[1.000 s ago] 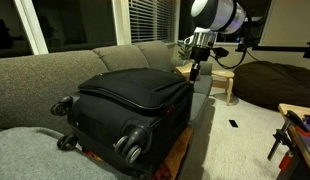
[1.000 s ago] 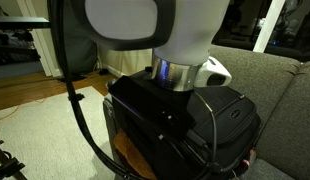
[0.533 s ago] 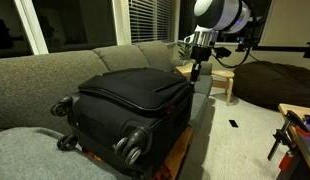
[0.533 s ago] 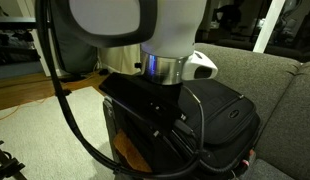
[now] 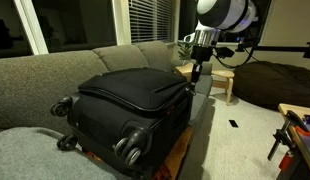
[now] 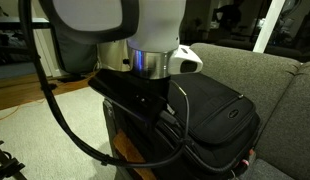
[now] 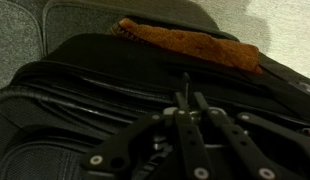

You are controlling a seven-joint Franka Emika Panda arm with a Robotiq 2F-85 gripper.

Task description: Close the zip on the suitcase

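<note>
I have the suitcase (image 5: 130,105) lying flat on its back, lid up, pushed against the grey sofa (image 5: 55,65) that runs behind it on the left. Its spinner wheels (image 5: 129,147) point toward the near side of the scene, silvery hubs showing. In an exterior view the arm (image 6: 125,30) fills most of the picture, and I only see the right part of the suitcase (image 6: 227,118) past it, with a black cable (image 6: 65,120) looping down on the left.

The tool (image 5: 195,71) hangs from the arm (image 5: 223,14) at the far right corner of the suitcase, right at the lid's edge. I cannot tell from there whether it touches the fabric.

In the wrist view the tool (image 7: 188,86) points down at the black top of the suitcase (image 7: 105,60). Its fingers (image 7: 185,80) are slightly apart, with a narrow gap between the tips. They look partly open, but I cannot make out whether anything is pinched between them. The zip (image 7: 75,92) shows as dark ridges running left to right across the fabric just in front of the tip, and its small black pull stands upright right at the tip. Past the far edge of the suitcase lies a brown strip (image 7: 195,44).

A small wooden stool (image 5: 224,78) stands to the right of the tool, with a dark beanbag (image 5: 280,85) farther right.
</note>
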